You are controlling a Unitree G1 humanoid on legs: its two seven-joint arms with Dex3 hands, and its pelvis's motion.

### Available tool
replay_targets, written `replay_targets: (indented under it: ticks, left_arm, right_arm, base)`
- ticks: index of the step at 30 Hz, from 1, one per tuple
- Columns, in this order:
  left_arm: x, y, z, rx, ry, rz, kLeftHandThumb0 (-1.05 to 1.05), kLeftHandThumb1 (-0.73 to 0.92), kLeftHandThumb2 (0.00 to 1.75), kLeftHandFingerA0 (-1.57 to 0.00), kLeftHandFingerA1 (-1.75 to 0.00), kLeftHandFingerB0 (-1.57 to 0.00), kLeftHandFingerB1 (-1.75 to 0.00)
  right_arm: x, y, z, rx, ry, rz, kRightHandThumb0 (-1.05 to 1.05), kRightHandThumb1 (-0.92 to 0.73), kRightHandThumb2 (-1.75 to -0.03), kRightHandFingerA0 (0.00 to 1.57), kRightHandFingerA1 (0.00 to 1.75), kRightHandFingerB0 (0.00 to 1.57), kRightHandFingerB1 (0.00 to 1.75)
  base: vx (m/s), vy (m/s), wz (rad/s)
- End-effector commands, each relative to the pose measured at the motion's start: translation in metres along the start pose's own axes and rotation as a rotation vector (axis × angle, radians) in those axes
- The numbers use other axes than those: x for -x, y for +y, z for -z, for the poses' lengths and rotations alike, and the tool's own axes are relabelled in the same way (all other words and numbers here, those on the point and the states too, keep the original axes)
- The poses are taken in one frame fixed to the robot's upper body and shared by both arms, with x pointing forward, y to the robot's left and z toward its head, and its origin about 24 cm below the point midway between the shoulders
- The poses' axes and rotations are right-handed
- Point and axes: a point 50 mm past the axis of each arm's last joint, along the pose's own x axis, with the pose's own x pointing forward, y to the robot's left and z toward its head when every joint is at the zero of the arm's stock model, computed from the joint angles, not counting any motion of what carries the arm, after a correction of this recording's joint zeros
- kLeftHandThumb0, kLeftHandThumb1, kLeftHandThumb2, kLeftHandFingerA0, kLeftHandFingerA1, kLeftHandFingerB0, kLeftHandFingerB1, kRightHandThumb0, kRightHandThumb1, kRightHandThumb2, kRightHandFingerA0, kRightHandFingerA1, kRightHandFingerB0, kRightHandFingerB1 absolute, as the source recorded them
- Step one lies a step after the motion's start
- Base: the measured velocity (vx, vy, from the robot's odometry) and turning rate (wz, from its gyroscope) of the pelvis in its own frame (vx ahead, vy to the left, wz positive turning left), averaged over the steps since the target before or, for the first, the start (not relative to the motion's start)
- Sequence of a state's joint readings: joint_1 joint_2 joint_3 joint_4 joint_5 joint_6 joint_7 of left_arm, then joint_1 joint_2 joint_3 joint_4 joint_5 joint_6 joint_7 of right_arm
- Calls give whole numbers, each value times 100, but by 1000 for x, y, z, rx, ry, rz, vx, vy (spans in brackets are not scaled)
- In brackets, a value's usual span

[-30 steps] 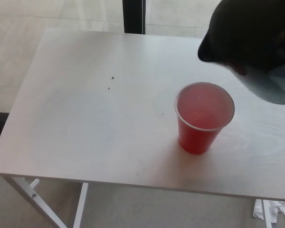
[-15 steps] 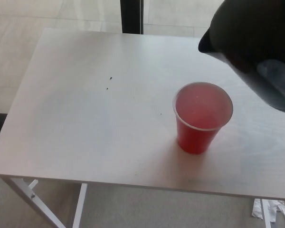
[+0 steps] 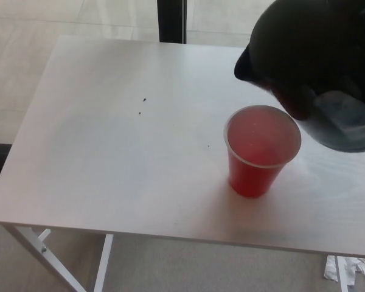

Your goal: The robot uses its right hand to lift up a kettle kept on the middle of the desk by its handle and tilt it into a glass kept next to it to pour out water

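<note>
Two task things fill the right half of the frame: a dark kettle (image 3: 310,55) and a red cup (image 3: 261,152). The kettle hangs in the air at the upper right, clear of the surface (image 3: 109,158), and runs out of the picture at the top and right edges. It is tilted, with its spout (image 3: 244,68) jutting toward the left at the upper middle right of the frame, and a greyish rounded part of it shows at the right edge, just above and to the right of the cup's rim. The lower edge of the kettle overlaps the upper right of that rim in the picture; whether they touch cannot be told. No stream between the spout and the cup can be made out.

The cup, a translucent red tumbler with a pale rim, stands upright on the white surface at the centre right, just below the kettle. Its inside looks pinkish; a liquid level cannot be read for sure.

Neither of the robot's hands shows, so nothing of the grasp on the handle can be told. A few small dark specks (image 3: 144,101) lie on the surface at the upper middle, well apart from the cup. White table legs (image 3: 48,255) show at the lower left, scraps of white paper (image 3: 347,271) on the floor at the lower right, and a dark post (image 3: 171,21) stands beyond the far edge at the top.
</note>
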State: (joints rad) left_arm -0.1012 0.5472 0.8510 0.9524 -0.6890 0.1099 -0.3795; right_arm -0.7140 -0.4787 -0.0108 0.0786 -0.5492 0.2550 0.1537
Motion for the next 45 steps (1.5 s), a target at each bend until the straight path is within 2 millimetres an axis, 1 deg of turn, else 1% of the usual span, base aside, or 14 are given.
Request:
replay_targets:
  ticks: [1, 4, 5, 6, 12, 13, 16, 17, 18, 22, 24, 30, 36, 45]
  left_arm:
    - [1, 2, -2, 13, 12, 0, -105, 60, 76, -70, -63, -59, -79]
    - [1, 2, -3, 6, 12, -1, -105, 60, 76, -69, -64, -61, -79]
    - [1, 2, -3, -1, 10, -3, -105, 43, 109, -72, -61, -56, -80]
    - [1, 1, -3, -2, 10, -4, -105, 61, 77, -70, -64, -57, -79]
    - [0, 1, -3, 12, 14, 3, -105, 59, 76, -67, -64, -60, -79]
    - [0, 1, -3, 8, 13, -6, -105, 43, 112, -71, -59, -61, -78]
    - [0, 1, -3, 17, 15, -12, -105, 61, 77, -72, -65, -63, -78]
    - [0, 2, -3, 16, 15, -12, -105, 61, 76, -71, -65, -62, -78]
    - [0, 1, -3, 17, 14, -8, -105, 61, 77, -72, -67, -60, -80]
    - [0, 1, -3, 19, 12, -9, -105, 62, 77, -74, -68, -64, -79]
    - [-1, 0, -4, 15, 10, -10, -105, 62, 77, -75, -69, -63, -81]
    - [-1, 0, -3, 15, 12, -5, -105, 62, 77, -77, -71, -63, -82]
    - [-1, 1, -5, 19, 7, -6, -105, 61, 77, -77, -74, -66, -83]
    - [-1, 2, -2, 11, 10, -15, -105, 62, 78, -80, -75, -63, -85]
  right_arm:
    - [4, -10, -2, 20, -52, 63, -20, -49, -114, 93, 175, 79, 158]
    - [8, -7, -2, 23, -61, 49, -20, -50, -107, 93, 175, 81, 151]
    - [9, -4, -1, 25, -67, 44, -20, -48, -108, 94, 172, 94, 111]
    - [10, -2, -1, 28, -76, 40, -23, -55, -84, 97, 165, 95, 83]
    - [19, 9, -6, 24, -143, 11, -21, -54, -101, 92, 174, 82, 139]
    - [20, 11, -6, 33, -150, 13, -27, -49, -106, 120, 134, 95, 113]
    - [22, 15, -5, 42, -176, 8, -21, -49, -112, 94, 175, 82, 155]
    - [23, 18, -4, 47, -189, 8, -28, -47, -113, 123, 137, 104, 124]
    - [24, 19, -2, 58, -186, 2, -18, -48, -113, 92, 174, 82, 155]
    - [26, 22, 5, 64, -210, -22, -18, -45, -123, 93, 174, 83, 156]
    - [27, 20, 10, 68, -218, -23, -26, -51, -112, 118, 133, 97, 116]
    - [26, 6, 14, 88, -211, 6, -22, -52, -100, 93, 155, 89, 96]
    - [27, 0, 17, 76, -200, 14, -20, -49, -112, 91, 175, 81, 153]
    - [26, -8, 18, 100, -204, 21, -20, -50, -109, 90, 175, 79, 150]
  base:
    - [0, 0, 0]
    - [0, 0, 0]
    - [0, 0, 0]
    - [0, 0, 0]
    - [0, 0, 0]
    - [0, 0, 0]
    - [0, 0, 0]
    - [0, 0, 0]
    - [0, 0, 0]
    - [0, 0, 0]
    - [0, 0, 0]
    - [0, 0, 0]
    - [0, 0, 0]
    - [0, 0, 0]
